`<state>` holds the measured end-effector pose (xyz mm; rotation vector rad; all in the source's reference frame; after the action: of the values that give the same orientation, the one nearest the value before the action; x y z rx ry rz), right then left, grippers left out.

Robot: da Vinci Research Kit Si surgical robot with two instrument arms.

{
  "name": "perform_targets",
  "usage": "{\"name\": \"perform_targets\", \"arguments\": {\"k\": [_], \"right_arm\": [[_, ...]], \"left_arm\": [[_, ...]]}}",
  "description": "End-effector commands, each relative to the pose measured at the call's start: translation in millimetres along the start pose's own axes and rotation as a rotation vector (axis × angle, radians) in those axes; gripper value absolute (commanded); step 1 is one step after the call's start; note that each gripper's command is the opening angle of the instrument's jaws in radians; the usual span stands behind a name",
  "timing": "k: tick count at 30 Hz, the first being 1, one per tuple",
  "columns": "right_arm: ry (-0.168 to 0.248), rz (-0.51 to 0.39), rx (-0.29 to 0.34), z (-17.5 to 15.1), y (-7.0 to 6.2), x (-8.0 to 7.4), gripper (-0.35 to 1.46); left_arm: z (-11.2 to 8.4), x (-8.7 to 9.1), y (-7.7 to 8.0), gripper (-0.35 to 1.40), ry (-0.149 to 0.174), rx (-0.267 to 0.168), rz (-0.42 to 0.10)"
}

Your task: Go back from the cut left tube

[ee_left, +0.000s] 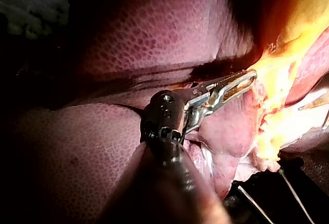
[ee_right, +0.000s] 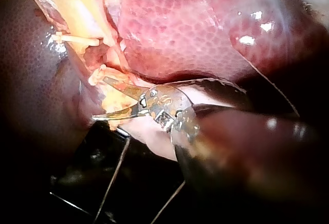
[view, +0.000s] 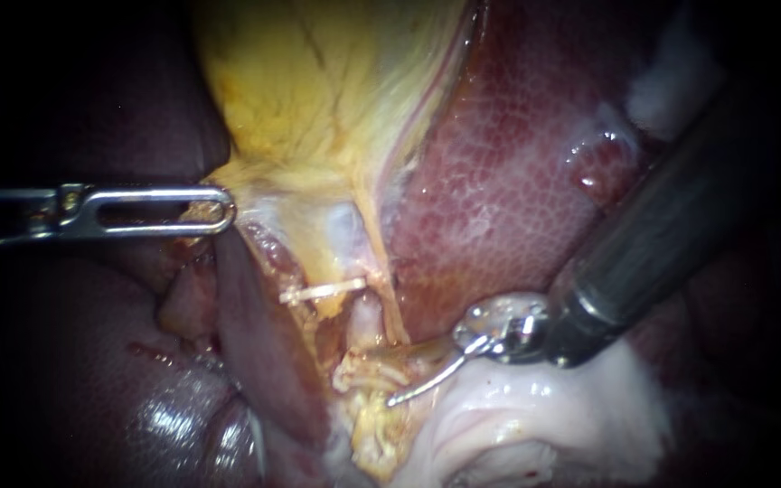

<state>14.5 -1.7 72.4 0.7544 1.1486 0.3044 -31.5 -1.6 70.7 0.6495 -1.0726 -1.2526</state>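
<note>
A: Tube stump (view: 365, 316) looks soft, slippery and fragile, just below the clip (view: 323, 291). It needs no hold.
B: Right instrument (view: 406, 366) blades gape beside it. Left instrument (view: 221, 210) pinches the gallbladder (view: 318, 90).

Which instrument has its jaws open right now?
The right instrument, coming in from the upper right: a gap shows between its curved blades. The left instrument has its jaws shut on the gallbladder.

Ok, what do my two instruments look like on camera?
Left instrument: silvery metal, long slotted jaws with a rounded tip, on a dark shaft. Right instrument: thick dark shaft, shiny silver wrist, two thin curved blades tapering to points.
</note>
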Motion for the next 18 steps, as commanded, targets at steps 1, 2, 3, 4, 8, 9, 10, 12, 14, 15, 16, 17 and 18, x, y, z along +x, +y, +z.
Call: {"name": "perform_targets", "arguments": {"k": [1, 2, 3, 4, 8, 9, 10, 12, 14, 15, 16, 17, 18], "right_arm": [[0.009, -0.015, -0.028, -1.4, 0.2, 1.0, 1.43], [0.013, -0.031, -0.043, -2.3, 0.4, 1.6, 1.43], [0.016, -0.041, -0.058, -3.2, 0.5, 2.3, 1.43], [0.016, -0.049, -0.078, -4.3, 0.5, 3.1, 1.43], [0.025, -0.075, -0.131, -6.5, 0.2, 4.7, 1.43], [0.025, -0.073, -0.135, -6.7, 0.2, 4.9, 1.43], [0.025, -0.078, -0.139, -6.8, 0.1, 5.1, 1.43], [0.024, -0.086, -0.139, -6.9, 0.0, 5.3, 1.43], [0.023, -0.083, -0.141, -6.9, 0.0, 5.3, 1.43], [0.023, -0.083, -0.141, -6.9, 0.0, 5.3, 1.43], [0.023, -0.083, -0.141, -6.9, 0.0, 5.3, 1.43], [0.023, -0.083, -0.141, -6.9, 0.0, 5.3, 1.43], [0.023, -0.083, -0.141, -6.9, 0.0, 5.3, 1.43]], "left_arm": [[0.1, 0.1, 0.1, -0.35, -0.001, -0.001, 0.001], [0.2, 0.1, 0.1, -0.35, -0.001, -0.001, 0.002], [0.3, 0.2, 0.2, -0.35, -0.002, -0.001, 0.003], [0.4, 0.4, 0.3, -0.35, -0.005, 0.000, 0.003], [1.0, 1.0, 0.4, -0.35, -0.006, -0.005, 0.007], [1.1, 1.1, 0.4, -0.35, -0.003, -0.005, 0.008], [1.3, 1.3, 0.4, -0.35, -0.002, -0.004, 0.009], [1.6, 1.5, 0.4, -0.35, -0.002, -0.003, 0.004], [2.2, 2.0, 0.5, -0.35, 0.001, -0.003, 0.001], [2.5, 2.3, 0.6, -0.35, 0.003, 0.001, 0.003], [3.1, 2.9, 0.8, -0.35, 0.007, 0.001, 0.001], [3.6, 3.3, 1.0, -0.35, 0.009, 0.000, -0.002], [4.2, 3.7, 1.2, -0.35, 0.012, 0.001, 0.001]]}}
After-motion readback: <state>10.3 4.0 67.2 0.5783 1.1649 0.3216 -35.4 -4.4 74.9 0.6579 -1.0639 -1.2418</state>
